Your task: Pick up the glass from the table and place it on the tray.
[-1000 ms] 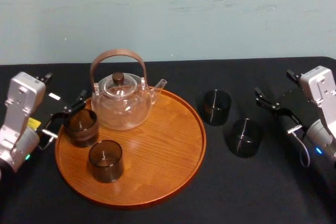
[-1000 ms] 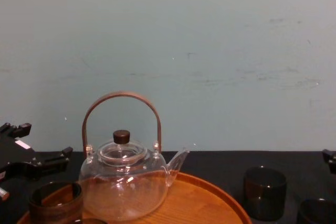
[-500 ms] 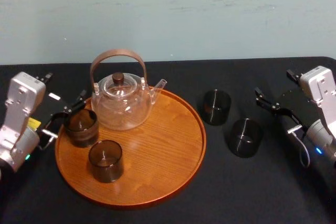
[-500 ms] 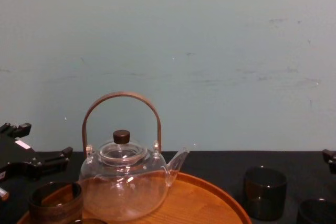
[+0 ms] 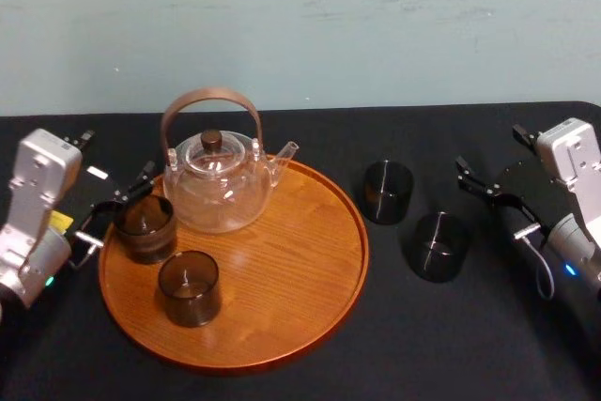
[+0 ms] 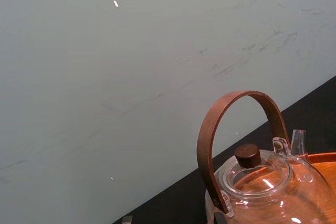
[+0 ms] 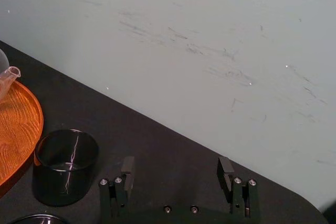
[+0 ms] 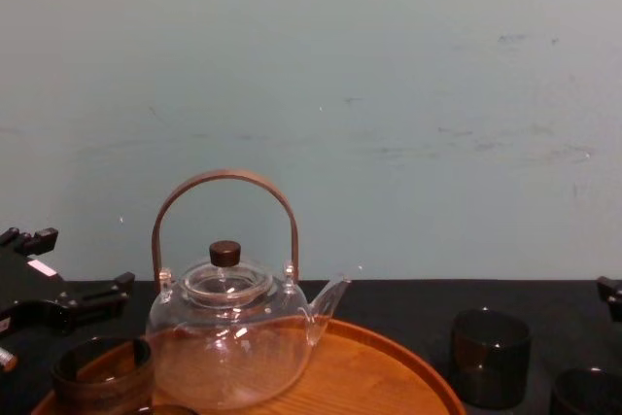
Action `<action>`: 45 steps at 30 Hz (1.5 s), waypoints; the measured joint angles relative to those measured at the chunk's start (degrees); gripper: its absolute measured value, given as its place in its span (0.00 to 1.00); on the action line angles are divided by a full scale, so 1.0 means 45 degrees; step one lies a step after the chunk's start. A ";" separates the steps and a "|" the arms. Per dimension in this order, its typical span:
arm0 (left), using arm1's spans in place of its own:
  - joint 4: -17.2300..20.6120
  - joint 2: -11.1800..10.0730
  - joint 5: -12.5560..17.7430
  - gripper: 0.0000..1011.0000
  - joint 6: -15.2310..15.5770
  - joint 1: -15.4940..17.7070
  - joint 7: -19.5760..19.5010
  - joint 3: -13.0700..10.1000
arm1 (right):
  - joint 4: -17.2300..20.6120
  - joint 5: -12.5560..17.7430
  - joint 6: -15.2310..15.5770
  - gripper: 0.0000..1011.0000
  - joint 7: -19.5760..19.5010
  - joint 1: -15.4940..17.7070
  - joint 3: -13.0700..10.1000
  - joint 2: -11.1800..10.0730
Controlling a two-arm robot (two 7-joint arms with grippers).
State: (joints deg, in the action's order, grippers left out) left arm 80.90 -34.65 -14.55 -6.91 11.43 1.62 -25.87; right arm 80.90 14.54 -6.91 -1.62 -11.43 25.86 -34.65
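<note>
Soft even light; faint shadows; small glints on teapot (image 5: 222, 192), mild sheen on tray (image 5: 282, 274)

The tray (image 5: 291, 260) is orange-brown wood with plain grain and a smooth, faintly shiny finish; the cloth (image 5: 423, 345) over the table is matt black. The teapot (image 5: 218, 190) is clear, glossy glass with a smooth brown wooden handle (image 6: 241, 96) and a dark knob (image 6: 248, 156). The glass (image 5: 388, 192) is dark, smoky and shiny with thin bright glints, and the wall (image 5: 376, 25) is matt pale paint with faint scuffs.
</note>
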 joint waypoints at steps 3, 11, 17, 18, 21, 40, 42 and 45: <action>-0.0001 0.0000 0.0001 0.99 0.0000 0.0001 0.0000 0.0001 | 0.0000 0.0000 0.0000 0.99 0.0000 0.0000 0.0000 0.0000; 0.0000 0.0001 0.0001 0.99 0.0000 0.0000 0.0000 0.0001 | -0.0074 0.0008 -0.0187 0.99 0.0374 -0.0007 -0.0038 0.0170; 0.0000 0.0001 0.0000 0.99 0.0000 0.0000 0.0000 0.0001 | 0.0705 0.0128 -0.0190 0.99 0.0811 0.0561 -0.0197 0.0060; 0.0000 0.0000 0.0000 0.99 0.0000 0.0001 0.0000 0.0001 | 0.1043 0.0155 -0.0141 0.99 0.0895 0.0792 -0.0249 -0.0031; -0.0001 0.0000 0.0001 0.99 0.0000 0.0000 0.0000 0.0001 | 0.1759 0.0236 -0.0082 0.99 0.1042 0.1309 -0.0363 -0.0233; -0.0001 0.0000 0.0000 0.99 0.0000 0.0000 0.0000 0.0001 | 0.3809 0.0826 0.0747 0.99 0.1730 0.3597 -0.0908 -0.0696; 0.0000 0.0000 0.0000 0.99 0.0000 0.0001 0.0000 0.0001 | 0.3742 0.0897 0.0883 0.99 0.1820 0.3646 -0.0968 -0.0636; -0.0001 0.0000 0.0001 0.99 0.0000 0.0000 0.0000 0.0000 | 0.3611 0.0975 0.1063 0.99 0.1922 0.3682 -0.1068 -0.0549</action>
State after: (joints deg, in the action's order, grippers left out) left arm 80.90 -34.64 -14.55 -6.91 11.43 1.62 -25.87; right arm 97.15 18.93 -2.12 7.03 5.14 21.06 -37.12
